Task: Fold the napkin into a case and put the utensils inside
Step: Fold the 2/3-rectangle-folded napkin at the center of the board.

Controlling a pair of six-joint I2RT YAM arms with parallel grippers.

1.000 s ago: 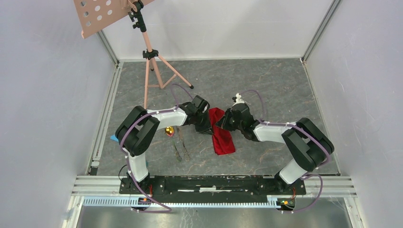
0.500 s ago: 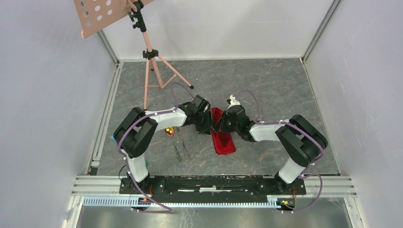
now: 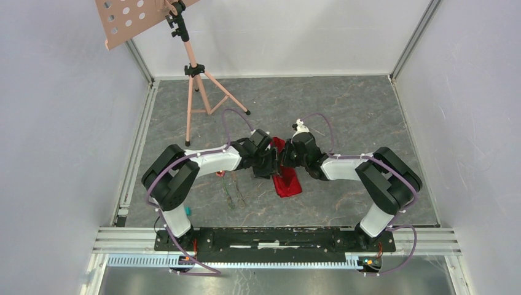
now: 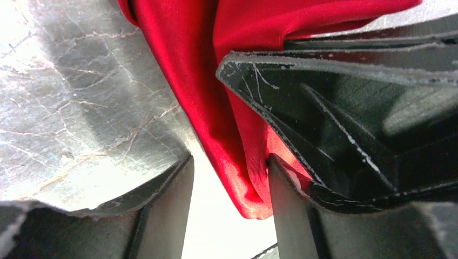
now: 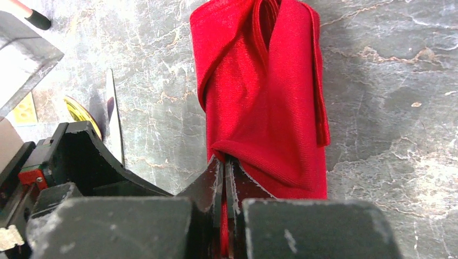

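The red napkin [image 3: 287, 182] lies folded into a narrow, bunched strip mid-table, its middle hidden under both wrists. My right gripper [image 5: 224, 162] is shut on a fold of the napkin [image 5: 264, 91] partway along the strip. My left gripper [image 4: 229, 167] stands open right beside it. A red napkin fold [image 4: 216, 81] hangs between its jaws and touches only the right finger [image 4: 286, 199]. Left of the cloth lie the utensils: thin dark pieces [image 3: 232, 192], and a gold spoon bowl [image 5: 78, 110] beside a pale blade [image 5: 112, 118].
A pink music stand [image 3: 195, 92] with a perforated board [image 3: 132, 18] stands at the back left; one rubber foot [image 5: 38, 20] shows near the wrists. A small yellow block [image 5: 24, 110] lies by the spoon. Enclosure walls ring the table.
My left gripper has opened and let go of the napkin. Both wrists have shifted only slightly, and the strip looks much the same.
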